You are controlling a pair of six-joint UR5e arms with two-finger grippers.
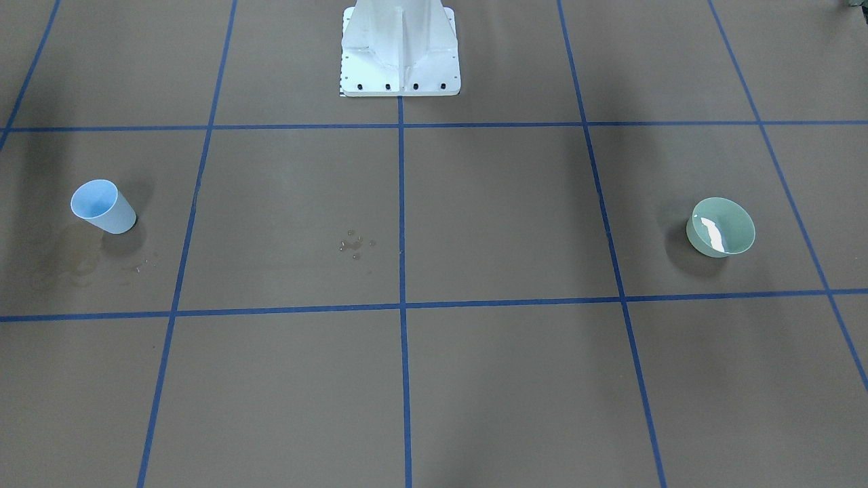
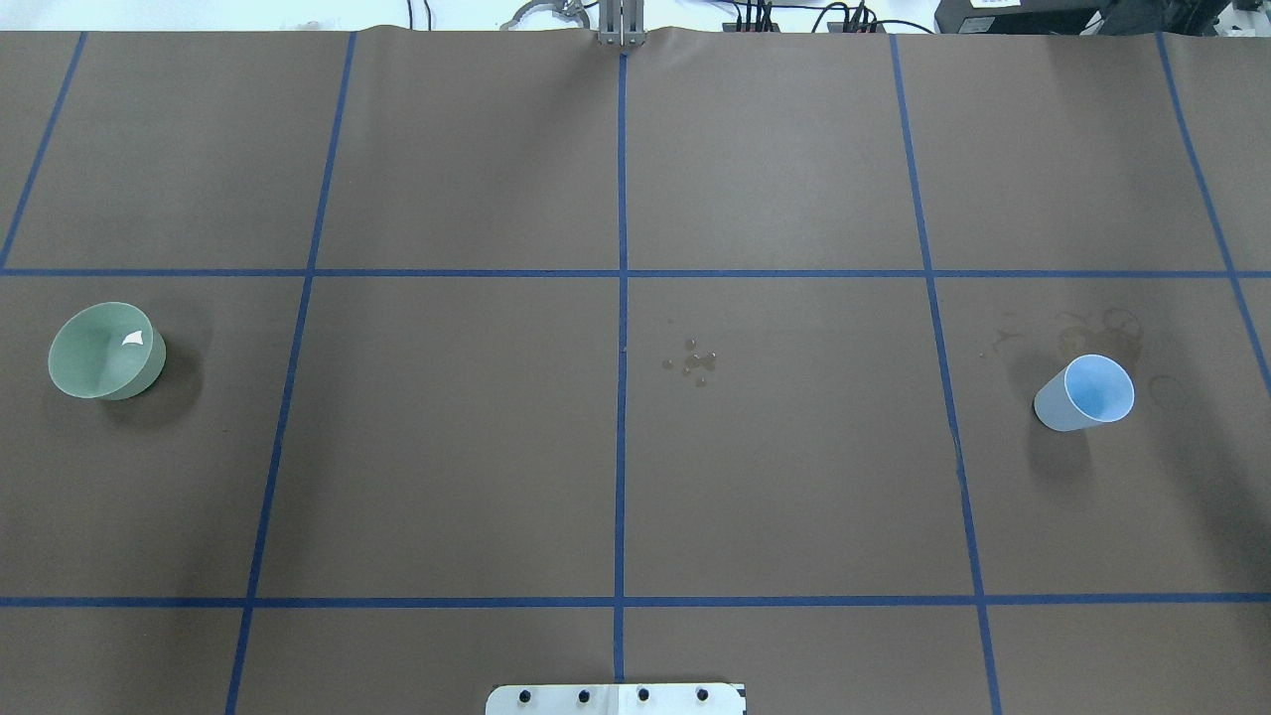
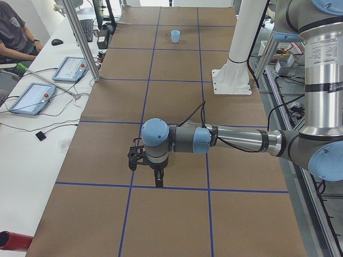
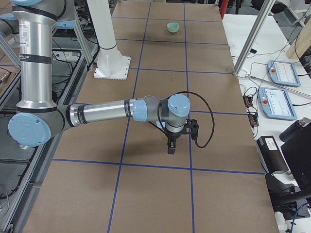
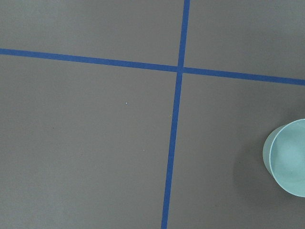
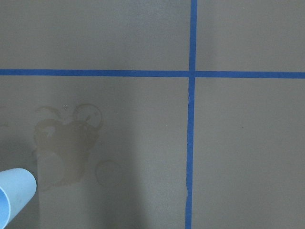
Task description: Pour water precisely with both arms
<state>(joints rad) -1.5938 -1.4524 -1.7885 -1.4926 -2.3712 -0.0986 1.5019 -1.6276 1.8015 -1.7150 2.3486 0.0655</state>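
Left gripper hovers near the green bowl of water, right gripper near the blue cup; open or closed, cannot tell.

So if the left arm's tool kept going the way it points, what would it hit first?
The left tool points straight down, so it would probably meet the brown table near a blue tape line. The green bowl sits off to one side.

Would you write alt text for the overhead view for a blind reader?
A brown table marked with a blue tape grid holds a green bowl at the left and a blue cup at the right. Small droplets lie near the centre.
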